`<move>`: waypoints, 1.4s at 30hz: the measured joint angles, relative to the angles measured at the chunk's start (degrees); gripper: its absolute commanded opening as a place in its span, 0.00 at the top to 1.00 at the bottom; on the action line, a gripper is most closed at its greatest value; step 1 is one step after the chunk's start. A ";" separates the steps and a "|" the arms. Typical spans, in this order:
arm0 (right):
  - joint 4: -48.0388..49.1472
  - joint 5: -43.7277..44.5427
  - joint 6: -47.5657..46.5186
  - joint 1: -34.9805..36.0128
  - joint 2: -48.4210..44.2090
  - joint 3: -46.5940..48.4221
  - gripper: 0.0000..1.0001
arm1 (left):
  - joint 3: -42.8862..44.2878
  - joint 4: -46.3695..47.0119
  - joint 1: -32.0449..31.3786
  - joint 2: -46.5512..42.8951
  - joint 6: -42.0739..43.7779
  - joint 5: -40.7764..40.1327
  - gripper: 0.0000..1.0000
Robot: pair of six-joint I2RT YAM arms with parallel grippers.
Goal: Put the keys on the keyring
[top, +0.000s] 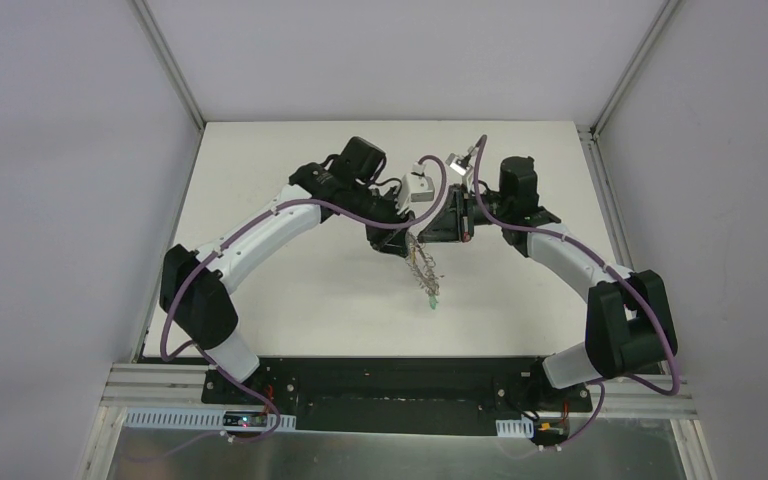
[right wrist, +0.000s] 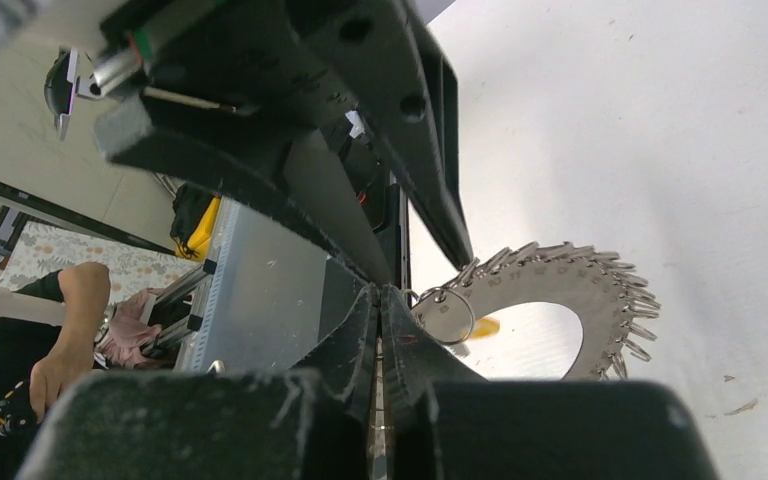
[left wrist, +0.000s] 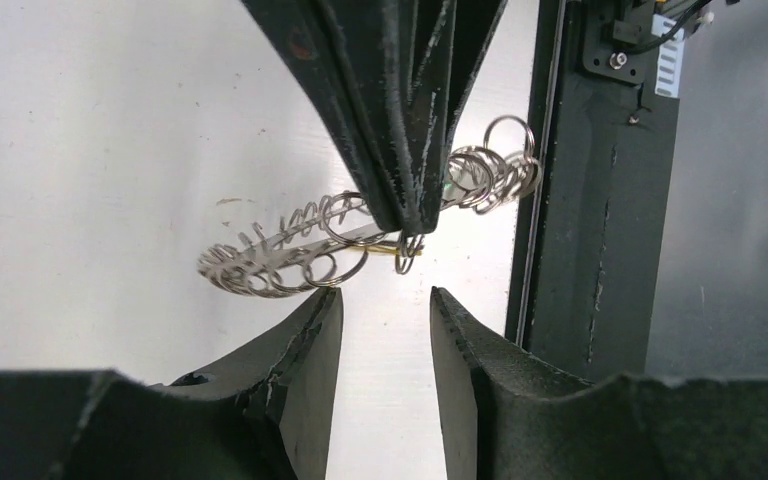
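We start at the right gripper [right wrist: 380,297]. Its two fingers are pressed together on the rim of the keyring [right wrist: 585,290], pinching one of the small wire loops at the edge nearest the wrist camera. From that view we see the ring's broad grey face, its round hole and the fringe of silver wire loops standing out along the outer rim. The ring extends away from the fingertips toward the right of that view. The yellow key [right wrist: 482,326] shows just beyond the pinch, its head inside the outline of the hole.

The left gripper [left wrist: 385,300] has its jaws apart. Its fingers [left wrist: 305,345] sit just below the ring with a clear gap between them, and neither touches the metal. In its wrist view the right gripper [left wrist: 407,205] comes down from above. The keyring [left wrist: 285,252] lies edge-on there, a thin band whose long axis runs from lower left to upper right, with wire loops bunched at both ends. A sliver of gold, the yellow key [left wrist: 385,243], hangs right under the clamping fingertips.

From overhead, the left gripper [top: 392,243] and the right gripper [top: 440,228] meet over the middle of the table [top: 290,300]. The keyring [top: 421,262] again appears edge-on, its long axis pointing from the grippers toward the arm bases and slightly right. The green key [top: 431,298] sits at that near end. We cannot tell whether the ring's lower end touches the table.
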 measured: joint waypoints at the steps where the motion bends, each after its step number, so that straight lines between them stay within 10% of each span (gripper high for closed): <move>1: 0.02 -0.35 -0.13 -0.02 0.02 -0.11 1.00 | 0.13 0.02 0.33 0.00 -0.31 0.17 0.61; 21: 0.09 -1.03 -0.46 -0.02 0.04 -0.35 1.00 | 1.25 2.58 0.96 3.19 -7.13 9.01 0.65; 29: 0.09 -1.22 -0.46 -0.04 0.04 -0.39 1.00 | 2.60 3.21 1.03 4.11 -9.05 10.51 0.89; 42: 0.28 -1.86 -0.48 -0.07 0.04 -0.42 1.00 | 2.62 3.21 1.81 4.33 -9.09 12.04 0.99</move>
